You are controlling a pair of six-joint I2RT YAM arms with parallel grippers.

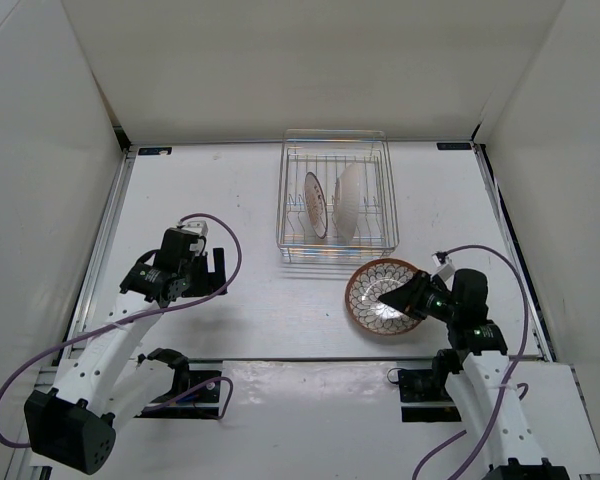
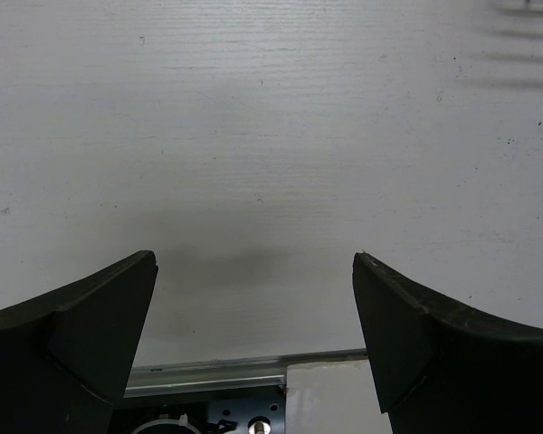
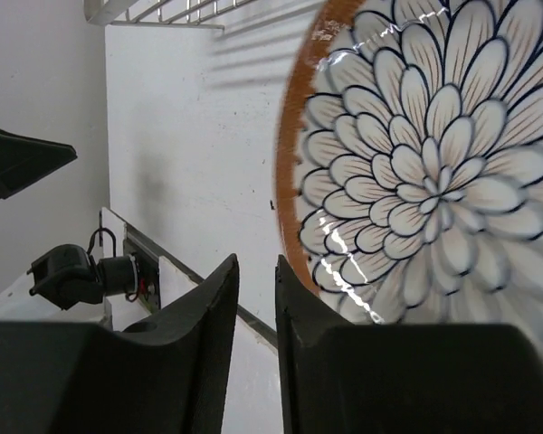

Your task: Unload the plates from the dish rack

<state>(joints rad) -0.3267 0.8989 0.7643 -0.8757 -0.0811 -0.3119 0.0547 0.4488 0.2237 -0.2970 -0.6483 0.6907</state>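
The dish rack (image 1: 386,190) stands at the back centre of the table. Two plates stand on edge in it: a smaller one (image 1: 315,205) with its patterned face showing, and a white-backed one (image 1: 347,203) beside it. A larger plate (image 1: 368,283) with a dark petal pattern and brown rim lies flat on the table in front of the rack. My right gripper (image 1: 387,297) hovers over it. In the right wrist view its jaws (image 3: 256,262) stand a narrow gap apart with only table between them, and the plate (image 3: 434,163) is just right of the right finger. My left gripper (image 1: 218,270) (image 2: 253,258) is wide open over bare table.
White walls enclose the table on three sides. A metal strip (image 2: 217,371) runs along the near table edge by the arm bases. The rack's corner (image 3: 154,9) shows at the top of the right wrist view. Purple cables (image 1: 230,240) loop off both arms.
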